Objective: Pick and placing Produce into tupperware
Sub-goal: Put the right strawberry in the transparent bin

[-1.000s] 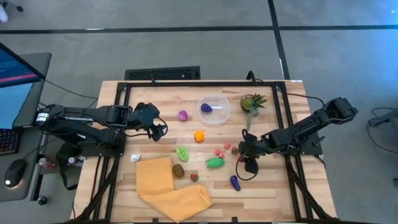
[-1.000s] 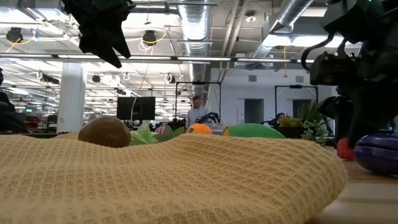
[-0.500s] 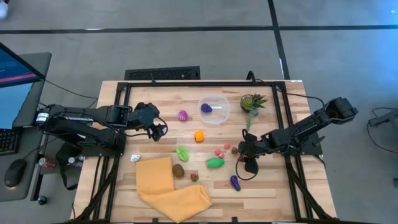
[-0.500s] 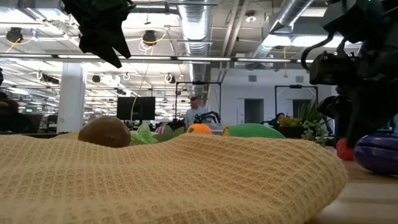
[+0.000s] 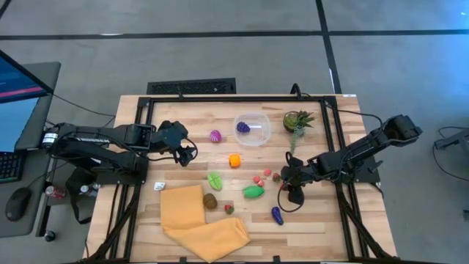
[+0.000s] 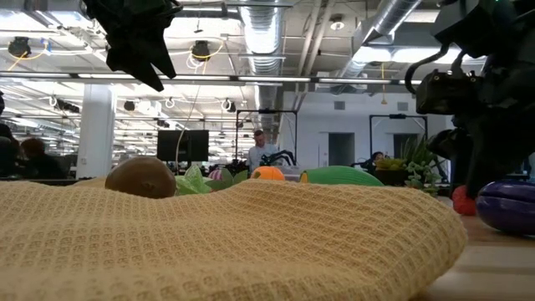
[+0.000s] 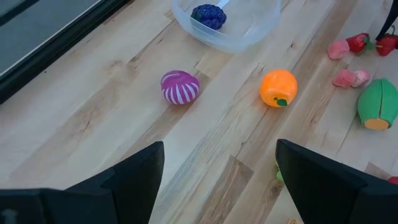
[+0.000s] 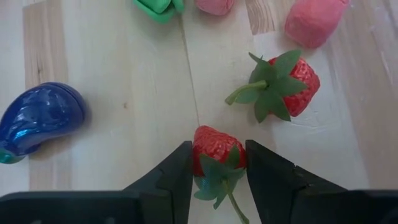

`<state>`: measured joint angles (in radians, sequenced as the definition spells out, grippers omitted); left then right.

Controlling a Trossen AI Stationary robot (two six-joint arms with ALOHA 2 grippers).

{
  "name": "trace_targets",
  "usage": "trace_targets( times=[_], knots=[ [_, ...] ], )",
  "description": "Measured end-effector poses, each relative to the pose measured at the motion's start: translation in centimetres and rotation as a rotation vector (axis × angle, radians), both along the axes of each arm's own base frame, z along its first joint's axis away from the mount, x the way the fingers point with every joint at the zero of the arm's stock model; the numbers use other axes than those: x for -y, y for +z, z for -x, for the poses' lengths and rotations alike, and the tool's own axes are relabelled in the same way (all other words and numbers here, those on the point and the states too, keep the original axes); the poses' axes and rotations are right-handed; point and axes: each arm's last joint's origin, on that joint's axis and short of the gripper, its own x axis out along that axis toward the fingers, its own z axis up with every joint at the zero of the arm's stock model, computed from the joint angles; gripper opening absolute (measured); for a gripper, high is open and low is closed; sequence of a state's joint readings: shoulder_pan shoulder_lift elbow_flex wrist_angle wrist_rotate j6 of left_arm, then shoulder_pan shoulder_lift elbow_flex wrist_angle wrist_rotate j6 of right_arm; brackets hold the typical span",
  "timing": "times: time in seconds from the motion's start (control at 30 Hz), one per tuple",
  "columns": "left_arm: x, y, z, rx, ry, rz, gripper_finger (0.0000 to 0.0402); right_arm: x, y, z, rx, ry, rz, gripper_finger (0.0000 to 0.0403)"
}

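Nothing moved, right pincer (image 8: 216, 165) clamped on strawberry (image 8: 216, 151), left pincer (image 7: 217, 168) open

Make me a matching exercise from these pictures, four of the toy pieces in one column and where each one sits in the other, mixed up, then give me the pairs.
Column one:
1. dark purple bumpy toy fruit
2. magenta striped round toy piece
3. small red toy strawberry
4. brown oval toy fruit

Column two:
A. beside the yellow waffle-weave cloth
B. inside the round clear plastic tub
C. between the right gripper's fingers
D. on bare wood, left of the tub

Pairs: 1-B, 2-D, 3-C, 4-A
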<state>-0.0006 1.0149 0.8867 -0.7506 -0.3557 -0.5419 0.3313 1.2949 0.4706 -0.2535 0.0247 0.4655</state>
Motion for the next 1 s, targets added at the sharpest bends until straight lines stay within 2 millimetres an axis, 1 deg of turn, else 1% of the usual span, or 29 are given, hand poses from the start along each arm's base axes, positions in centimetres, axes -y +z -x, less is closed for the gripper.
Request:
trace_targets(
  times=[0.27, 0.53, 0.73, 1.0],
  knots=[
    [0.0, 0.0, 0.0, 0.000, 0.000, 0.000, 0.0300, -0.1, 0.1, 0.0, -0.016, 0.004, -0.038, 0.0158],
    [0.0, 0.0, 0.0, 0.000, 0.000, 0.000, 0.0300, -0.4, 1.2, -0.7, -0.010, 0.020, -0.052, 0.0159],
    [0.0, 0.0, 0.0, 0.000, -0.001, -0.001, 0.0300, -0.6, 2.4, -1.4, -0.008, 0.039, -0.041, 0.0160],
    [0.0, 0.0, 0.0, -0.002, -0.006, -0.005, 0.0300, -0.3, 5.0, -2.7, 0.012, 0.061, -0.016, 0.0158]
  ],
)
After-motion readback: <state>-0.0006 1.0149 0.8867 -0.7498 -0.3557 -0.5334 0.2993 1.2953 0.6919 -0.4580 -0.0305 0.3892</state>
